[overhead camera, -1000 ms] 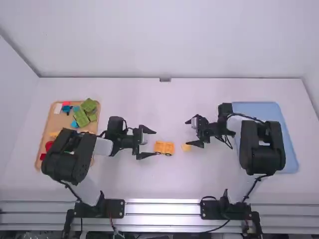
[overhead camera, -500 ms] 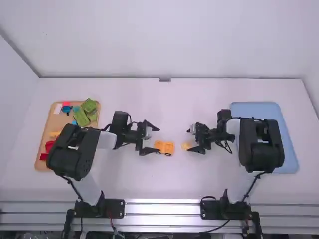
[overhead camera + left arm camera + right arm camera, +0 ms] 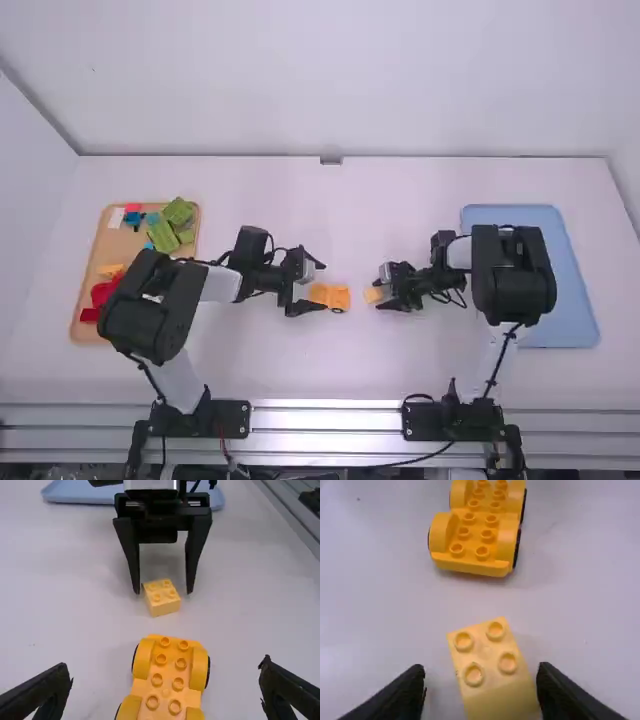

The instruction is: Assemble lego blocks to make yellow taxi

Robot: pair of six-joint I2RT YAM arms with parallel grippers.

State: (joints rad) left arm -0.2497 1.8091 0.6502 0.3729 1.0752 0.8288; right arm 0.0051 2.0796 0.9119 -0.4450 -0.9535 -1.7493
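White table [image 3: 340,210] before pale wall [image 3: 340,80]; near rail [image 3: 325,419], perhaps metal.

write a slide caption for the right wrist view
Open gripper around a pale yellow four-stud block, with the orange-yellow wheeled base standing beyond on the white table.

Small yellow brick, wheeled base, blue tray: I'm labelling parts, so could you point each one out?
Small yellow brick [image 3: 485,652]: right wrist view, top face, amid its four studs.
Wheeled base [image 3: 169,668]: left wrist view, studded deck between the wheel arches.
Blue tray [image 3: 574,282]: high view, bare floor near its right-hand edge.
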